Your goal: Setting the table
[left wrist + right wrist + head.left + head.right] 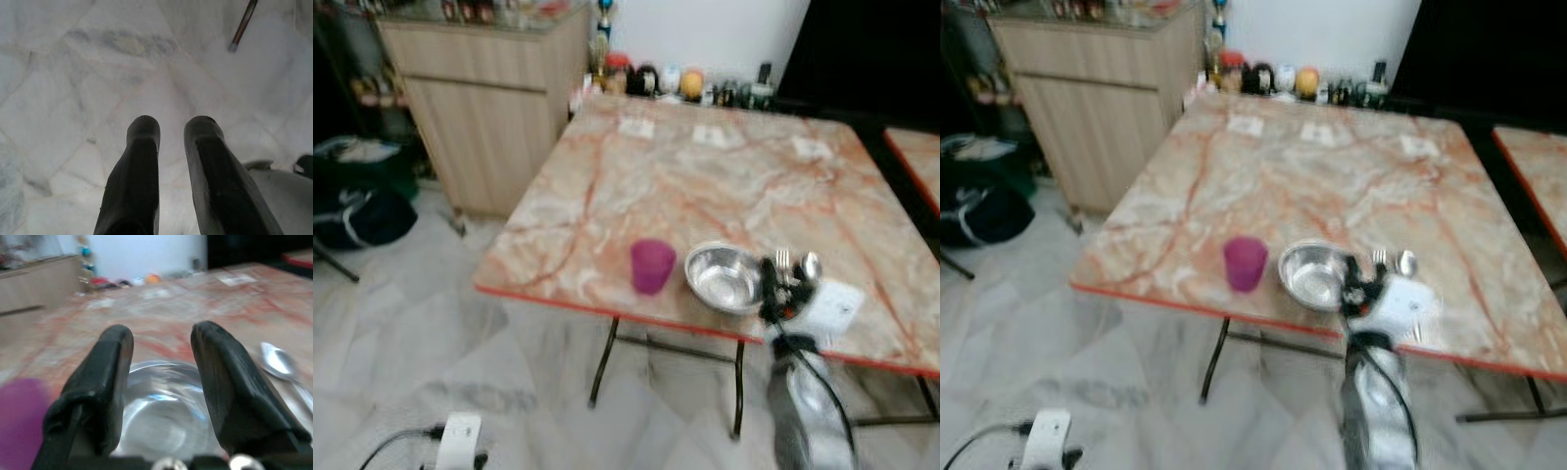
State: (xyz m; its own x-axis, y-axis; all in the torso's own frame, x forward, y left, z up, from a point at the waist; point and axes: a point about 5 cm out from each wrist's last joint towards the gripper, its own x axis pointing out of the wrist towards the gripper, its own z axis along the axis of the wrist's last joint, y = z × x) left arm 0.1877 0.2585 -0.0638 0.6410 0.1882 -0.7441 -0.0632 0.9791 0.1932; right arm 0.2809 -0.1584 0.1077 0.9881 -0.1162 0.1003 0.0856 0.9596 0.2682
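Right gripper [161,362], fingers spread, hovers beside steel bowl [724,276] near marble table [705,186] front edge, between purple cup [652,265] and spoon [276,360]. Left gripper [171,132], parted, hangs above floor [73,73].

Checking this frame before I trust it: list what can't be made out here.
- Fork and spoon: handles hidden behind the right gripper, left eye view.
- Bottles at the table's far edge: blurred, too small to identify.
- Steel bowl: rim partly covered by the fingers, right wrist view.
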